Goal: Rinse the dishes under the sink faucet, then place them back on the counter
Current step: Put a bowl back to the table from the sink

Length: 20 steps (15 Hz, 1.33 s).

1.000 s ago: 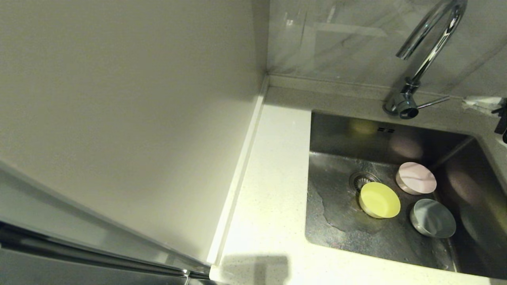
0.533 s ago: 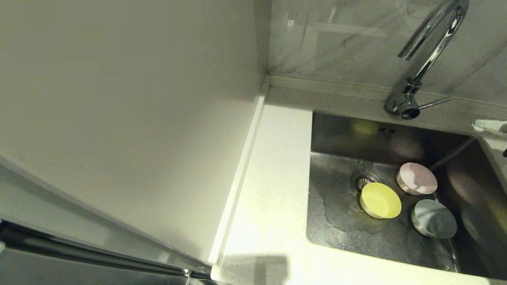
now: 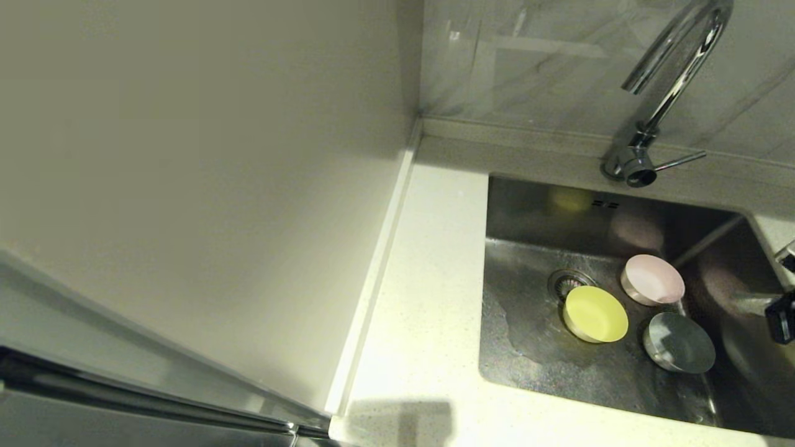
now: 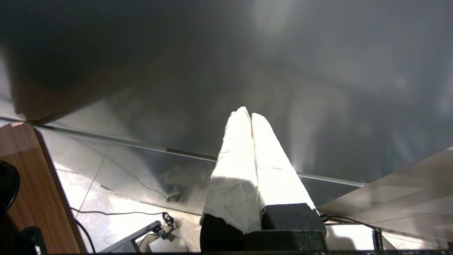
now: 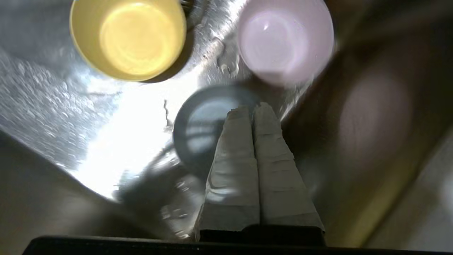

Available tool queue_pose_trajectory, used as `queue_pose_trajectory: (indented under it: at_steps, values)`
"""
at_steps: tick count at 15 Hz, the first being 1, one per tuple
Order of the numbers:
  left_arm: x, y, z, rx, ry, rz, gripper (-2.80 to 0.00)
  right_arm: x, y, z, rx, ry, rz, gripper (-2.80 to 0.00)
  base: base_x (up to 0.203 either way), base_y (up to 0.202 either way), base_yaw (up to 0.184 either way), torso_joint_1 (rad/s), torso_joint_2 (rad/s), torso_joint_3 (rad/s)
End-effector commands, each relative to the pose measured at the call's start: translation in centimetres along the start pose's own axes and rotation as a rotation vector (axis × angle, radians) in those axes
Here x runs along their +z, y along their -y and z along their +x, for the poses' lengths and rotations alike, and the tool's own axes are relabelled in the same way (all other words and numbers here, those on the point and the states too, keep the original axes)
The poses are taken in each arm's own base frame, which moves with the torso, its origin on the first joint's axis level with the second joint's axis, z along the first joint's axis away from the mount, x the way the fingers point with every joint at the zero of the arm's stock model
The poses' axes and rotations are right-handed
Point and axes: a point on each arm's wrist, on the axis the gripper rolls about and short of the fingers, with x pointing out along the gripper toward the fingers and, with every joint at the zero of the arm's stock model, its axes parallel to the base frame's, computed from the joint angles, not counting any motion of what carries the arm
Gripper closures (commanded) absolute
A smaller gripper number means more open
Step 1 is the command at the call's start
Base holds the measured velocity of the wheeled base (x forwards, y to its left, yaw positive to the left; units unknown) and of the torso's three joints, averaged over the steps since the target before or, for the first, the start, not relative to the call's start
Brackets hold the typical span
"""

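Observation:
Three dishes sit upright in the sink (image 3: 534, 211): a yellow bowl (image 3: 595, 313) beside the drain strainer (image 3: 564, 282), a pale pink bowl (image 3: 652, 279) behind it, and a grey-blue bowl (image 3: 678, 342) to the right. The faucet (image 3: 674, 74) arches over the back rim with no water running. My right gripper (image 5: 252, 107) is shut and empty, hovering over the grey-blue bowl (image 5: 198, 127), with the yellow bowl (image 5: 129, 39) and pink bowl (image 5: 285, 40) beyond its tips. Only a dark part of the right arm (image 3: 781, 316) shows at the head view's right edge.
The speckled white counter (image 3: 422, 298) runs along the sink's left, bounded by a plain off-white side panel (image 3: 199, 186). The sink floor is wet around the drain. My left gripper (image 4: 249, 113) is parked low, shut, beside a metal panel above the floor.
My right arm has come forward from the back right corner by the counter and now hangs over the sink's right side. The bowls have not moved.

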Motion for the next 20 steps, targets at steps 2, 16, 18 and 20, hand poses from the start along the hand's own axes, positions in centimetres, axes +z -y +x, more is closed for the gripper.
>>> queue_pose_trajectory:
  at_steps: [2,16,18,20]
  values:
    - [-0.1,0.0,0.0,0.0,-0.003,0.0,0.0,1.4,-2.5,0.6,-0.025,0.112,-0.311,0.0,0.0,0.0,0.0,0.0,0.0,0.0]
    - [-0.1,0.0,0.0,0.0,-0.003,0.0,0.0,5.3,-6.4,3.1,-0.058,0.045,-0.831,-2.8,0.0,0.0,0.0,0.0,0.0,0.0]
    - [-0.1,0.0,0.0,0.0,-0.003,0.0,0.0,5.1,-6.6,3.1,-0.051,0.037,-0.844,-2.8,0.0,0.0,0.0,0.0,0.0,0.0]
    - [-0.1,0.0,0.0,0.0,-0.003,0.0,0.0,4.9,-6.8,3.1,-0.036,0.028,-0.836,-2.8,0.0,0.0,0.0,0.0,0.0,0.0]
